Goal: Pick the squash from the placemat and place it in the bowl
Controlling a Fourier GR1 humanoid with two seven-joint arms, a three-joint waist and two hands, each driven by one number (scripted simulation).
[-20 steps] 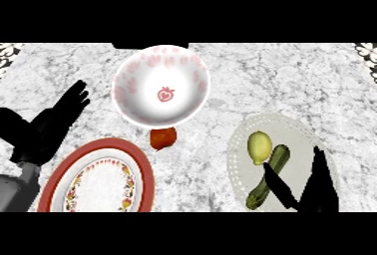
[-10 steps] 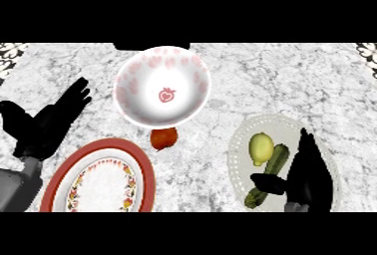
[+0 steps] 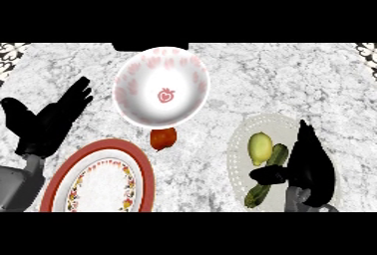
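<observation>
- The counter (image 3: 309, 79) has free marble along its far edge on both sides of the bowl (image 3: 147, 69), and also between the bowl and the placemat (image 3: 240, 162).
- The bowl stands at the far middle. A small red tomato (image 3: 163, 138) sits just under its near rim, close to the red-rimmed plate (image 3: 99, 179) at the near left.
- The round white placemat lies at the near right, well apart from the bowl.
- The long green squash (image 3: 257, 194) lies on the placemat, slanted, its far end beside a pale yellow fruit (image 3: 260, 148) which is on the mat too.
- The right hand (image 3: 309, 167) is over the right part of the placemat and hides that edge. Its fingers are straight and point away from the robot; its thumb (image 3: 267, 175) reaches left across the middle of the squash. Nothing is closed around the squash. I cannot tell if the thumb touches it.
- The left hand (image 3: 44, 124) rests at the left edge, fingers up and spread, holding nothing.
</observation>
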